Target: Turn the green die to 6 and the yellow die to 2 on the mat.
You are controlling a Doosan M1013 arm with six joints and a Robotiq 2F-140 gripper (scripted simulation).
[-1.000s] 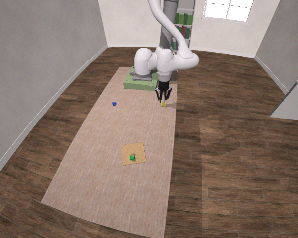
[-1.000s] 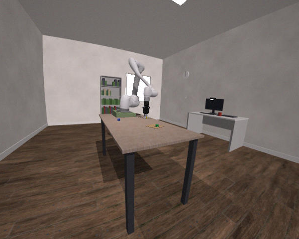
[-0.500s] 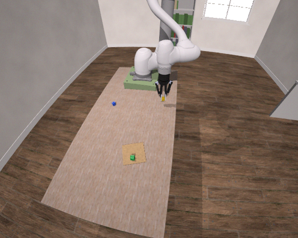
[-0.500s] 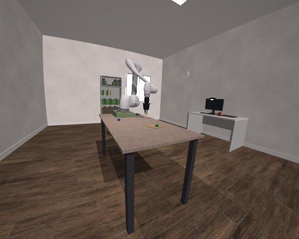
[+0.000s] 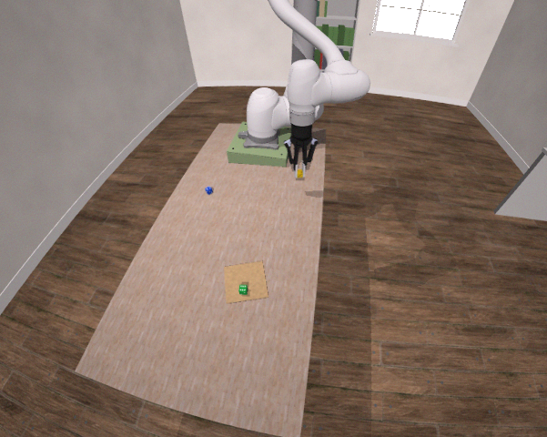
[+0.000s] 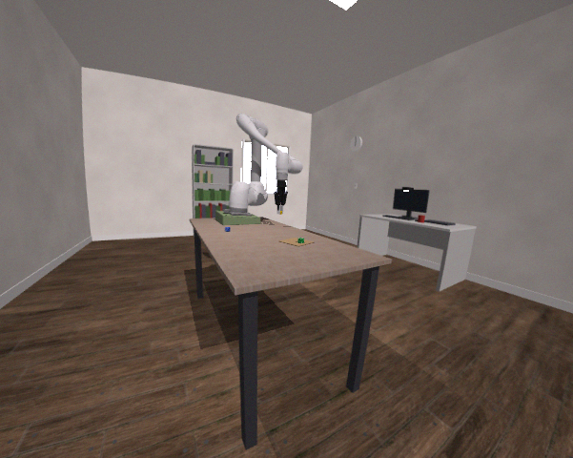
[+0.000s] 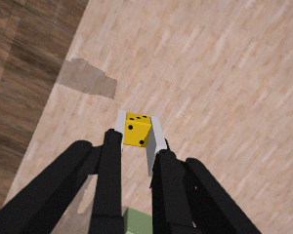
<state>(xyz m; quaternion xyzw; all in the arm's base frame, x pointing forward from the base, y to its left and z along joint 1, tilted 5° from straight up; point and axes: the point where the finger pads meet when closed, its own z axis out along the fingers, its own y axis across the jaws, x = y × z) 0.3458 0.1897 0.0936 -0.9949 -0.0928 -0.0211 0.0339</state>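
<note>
My gripper (image 5: 299,171) (image 6: 280,211) (image 7: 136,125) points down, shut on the yellow die (image 5: 299,174) (image 6: 280,213) (image 7: 137,134), and holds it above the table by the robot base. In the wrist view a two-pip face looks up toward the camera, and a three-pip face shows on the side beyond it. The green die (image 5: 243,289) (image 6: 300,240) sits flat on the tan mat (image 5: 252,271) (image 6: 289,241), fully inside its edges; its top looks like a 6, though small. The blue die (image 5: 208,190) (image 6: 227,229) lies on the table at the left, off the mat; its number is unreadable.
The robot's green base block (image 5: 257,157) (image 6: 236,219) (image 7: 138,220) stands beside the gripper at the table's far end. The long wooden table (image 5: 188,329) (image 6: 276,266) has its right edge close to the gripper. A desk (image 6: 454,231) stands away at the right.
</note>
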